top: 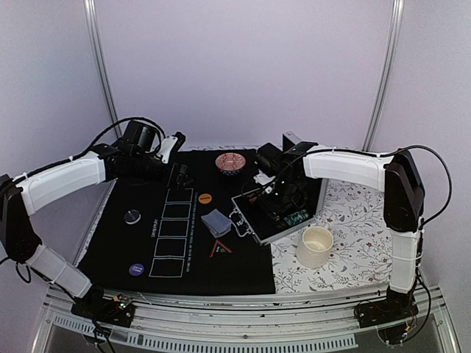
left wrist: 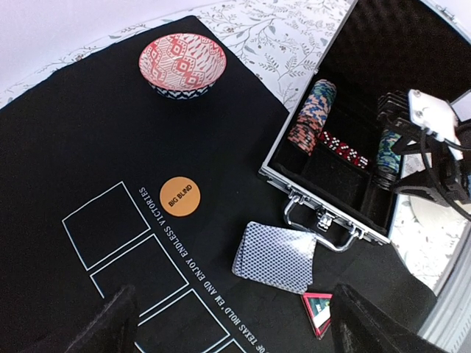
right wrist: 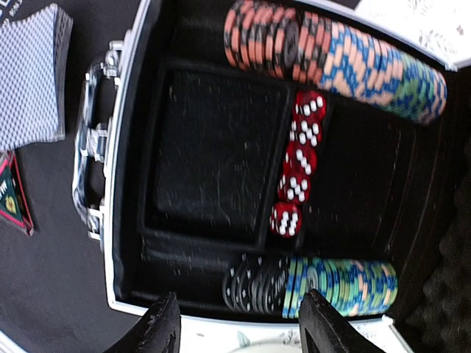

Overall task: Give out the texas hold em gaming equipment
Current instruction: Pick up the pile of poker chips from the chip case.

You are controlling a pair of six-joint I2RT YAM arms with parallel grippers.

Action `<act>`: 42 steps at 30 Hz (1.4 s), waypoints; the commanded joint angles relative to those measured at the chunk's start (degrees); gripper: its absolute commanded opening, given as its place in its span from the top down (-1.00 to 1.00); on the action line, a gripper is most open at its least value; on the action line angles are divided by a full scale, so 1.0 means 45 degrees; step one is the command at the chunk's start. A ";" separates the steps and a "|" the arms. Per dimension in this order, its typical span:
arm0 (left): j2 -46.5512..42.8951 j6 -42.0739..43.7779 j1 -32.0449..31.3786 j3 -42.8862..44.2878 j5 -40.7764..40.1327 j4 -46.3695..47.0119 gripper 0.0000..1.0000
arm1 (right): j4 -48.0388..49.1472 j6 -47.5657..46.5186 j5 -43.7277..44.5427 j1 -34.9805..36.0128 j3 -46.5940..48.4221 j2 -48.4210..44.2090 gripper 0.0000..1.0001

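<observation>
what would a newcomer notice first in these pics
The open metal case at the right edge of the black mat stands out, with striped chip rows along two sides and a line of red dice between them; the right hand hangs just above it. On the mat, the orange BIG BLIND disc and the patterned card deck by the case handle pop against the black, with the red patterned bowl at the far edge.

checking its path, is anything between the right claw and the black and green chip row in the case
Nothing visible does. The right claw hangs right by the black and green chip row in the open case; the red dice lie further in.
</observation>
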 commanded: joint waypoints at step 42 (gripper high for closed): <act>0.0359 0.0250 0.0133 -0.0202 0.0406 0.0073 -0.85 | 0.0525 -0.0035 0.0853 -0.0273 -0.1402 0.1088 0.21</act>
